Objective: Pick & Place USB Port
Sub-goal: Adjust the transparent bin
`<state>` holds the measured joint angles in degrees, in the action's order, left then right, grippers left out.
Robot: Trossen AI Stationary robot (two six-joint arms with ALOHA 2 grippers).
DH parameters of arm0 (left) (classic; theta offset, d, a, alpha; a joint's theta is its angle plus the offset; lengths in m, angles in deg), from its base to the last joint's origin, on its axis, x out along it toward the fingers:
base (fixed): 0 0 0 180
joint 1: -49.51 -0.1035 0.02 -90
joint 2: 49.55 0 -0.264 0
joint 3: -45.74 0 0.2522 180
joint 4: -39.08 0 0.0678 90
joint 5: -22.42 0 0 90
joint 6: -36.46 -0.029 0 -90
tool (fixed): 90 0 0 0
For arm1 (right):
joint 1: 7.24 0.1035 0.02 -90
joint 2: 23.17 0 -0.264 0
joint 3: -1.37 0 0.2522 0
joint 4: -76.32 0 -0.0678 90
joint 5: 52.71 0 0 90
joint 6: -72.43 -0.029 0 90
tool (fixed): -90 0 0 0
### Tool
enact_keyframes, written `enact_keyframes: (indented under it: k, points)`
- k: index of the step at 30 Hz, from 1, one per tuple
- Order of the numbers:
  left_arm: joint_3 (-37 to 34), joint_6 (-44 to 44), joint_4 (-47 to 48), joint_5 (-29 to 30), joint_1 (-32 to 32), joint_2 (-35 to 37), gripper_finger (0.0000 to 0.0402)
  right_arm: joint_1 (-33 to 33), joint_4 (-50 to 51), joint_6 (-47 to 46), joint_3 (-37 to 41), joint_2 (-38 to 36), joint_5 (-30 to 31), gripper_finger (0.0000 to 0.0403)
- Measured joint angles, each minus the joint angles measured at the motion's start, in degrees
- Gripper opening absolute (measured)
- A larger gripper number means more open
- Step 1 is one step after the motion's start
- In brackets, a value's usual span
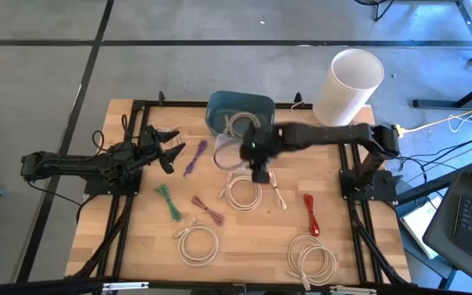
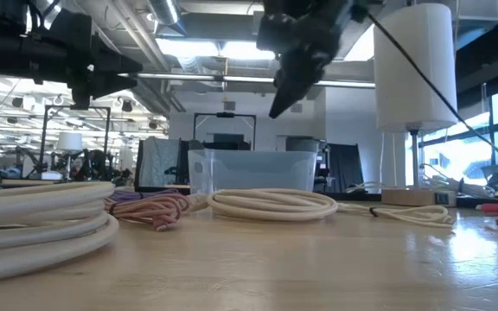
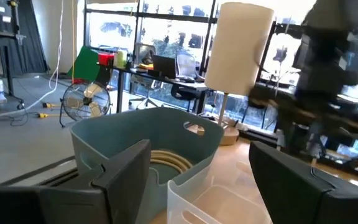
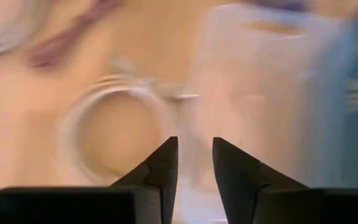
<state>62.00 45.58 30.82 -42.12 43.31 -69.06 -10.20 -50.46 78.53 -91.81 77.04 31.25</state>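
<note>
High view: right gripper [image 1: 258,174] hangs over the coiled white USB cable [image 1: 242,193] at table centre, just in front of the clear plastic bin [image 1: 229,153] and the teal plastic bin [image 1: 240,109], which already has a white coil in it. Left gripper [image 1: 164,147] waits at the table's left side, fingers spread wide, nothing in them. Other white coils, a green bundle [image 1: 169,202], purple bundles and a red cable [image 1: 310,215] lie scattered around.

Low view: right gripper [image 2: 285,95] sits well above the wood, clear of the cable coil [image 2: 271,204]; nothing dangles from it.

Left wrist view: the teal bin [image 3: 135,140] and its coil lie ahead, between open empty fingers [image 3: 129,168].

Right wrist view: heavy blur; fingers [image 4: 165,163] part-closed with a narrow gap, gripping nothing, the coil [image 4: 114,124] below and off to one side.

Risks: the narrow gap may straddle no strand, or push the coil aside. Loose loops could unravel and snag the clear bin's rim or drag the neighbouring cable.
</note>
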Motion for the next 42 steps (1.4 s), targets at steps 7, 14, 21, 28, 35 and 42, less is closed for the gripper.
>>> enact_keyframes:
  k: [7, 14, 21, 28, 35, 42]
  points:
    - [0.0, 2.28, -0.38, 0.11, 0.0, 0.02, 0.0267, 8.24, -10.56, -2.68, 10.05, 0.63, 1.85, 0.0017]
    - [0.0, 2.17, -0.51, 1.07, 0.0, 0.01, 0.0267, 7.65, -14.93, -3.07, 12.37, 0.61, 5.2, 0.0003]
    - [0.0, 2.12, -0.5, 1.9, 0.0, 0.02, 0.0267, 4.72, -15.04, -4.42, 12.37, 0.61, 5.25, 0.0002]
    - [0.0, 2.12, -0.5, 1.92, 0.0, 0.02, 0.0267, 2.68, -14.86, -4.56, 12.37, 0.61, 4.08, 0.0001]
    - [0.0, 2.12, -0.5, 1.93, 0.0, 0.02, 0.0267, 0.31, -13.89, -5.5, 12.37, 0.61, 2.45, 0.0]
    - [0.0, 2.12, -0.48, 1.92, 0.0, 0.0, 0.0267, 0.72, -16.46, -7.13, 16.04, 0.63, -1.58, 0.0]
